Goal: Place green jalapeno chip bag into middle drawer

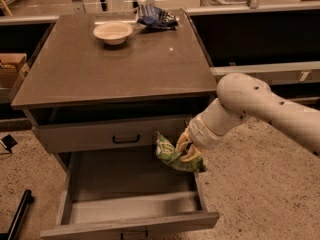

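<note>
Hand (185,150) grips green jalapeno chip bag (168,155) above middle drawer (125,184).

Office-lab: speckled floor (260,184), cabinet (120,69); tool (186,151) above middle drawer (125,184)

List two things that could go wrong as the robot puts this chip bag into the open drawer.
The gripper holds the green jalapeno chip bag near the right wall of the middle drawer. Released here, it might catch on that wall or spill outside. The fingers seem to pinch only part of the bag, so it could slip early.
</note>
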Available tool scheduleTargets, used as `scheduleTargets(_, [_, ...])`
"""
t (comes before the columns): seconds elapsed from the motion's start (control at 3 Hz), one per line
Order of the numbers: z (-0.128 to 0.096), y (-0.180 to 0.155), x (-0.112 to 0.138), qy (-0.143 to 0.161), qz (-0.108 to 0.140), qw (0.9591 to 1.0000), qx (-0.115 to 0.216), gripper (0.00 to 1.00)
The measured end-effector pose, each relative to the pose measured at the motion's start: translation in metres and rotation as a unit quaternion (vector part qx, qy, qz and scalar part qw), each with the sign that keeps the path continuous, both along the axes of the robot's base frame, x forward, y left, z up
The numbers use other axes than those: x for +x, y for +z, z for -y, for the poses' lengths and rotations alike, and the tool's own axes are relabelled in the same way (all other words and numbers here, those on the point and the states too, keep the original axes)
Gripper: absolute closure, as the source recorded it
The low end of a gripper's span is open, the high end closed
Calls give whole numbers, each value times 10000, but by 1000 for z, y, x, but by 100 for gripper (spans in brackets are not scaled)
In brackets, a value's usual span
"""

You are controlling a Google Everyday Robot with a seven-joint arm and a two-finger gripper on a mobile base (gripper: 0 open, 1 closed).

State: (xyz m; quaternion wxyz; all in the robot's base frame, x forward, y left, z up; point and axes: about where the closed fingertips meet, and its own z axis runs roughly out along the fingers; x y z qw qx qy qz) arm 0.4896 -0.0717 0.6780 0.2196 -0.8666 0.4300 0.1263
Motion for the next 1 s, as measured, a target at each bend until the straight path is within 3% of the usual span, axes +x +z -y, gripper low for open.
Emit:
scheduleTargets(0.33, [-7, -15, 4, -10, 108, 9999, 67, 100])
scheduleTargets(0.67, [-23, -72, 7, 176, 312, 9990, 283, 100])
scheduleTargets(1.0, [-51, -122, 3, 634, 408, 9961, 463, 87])
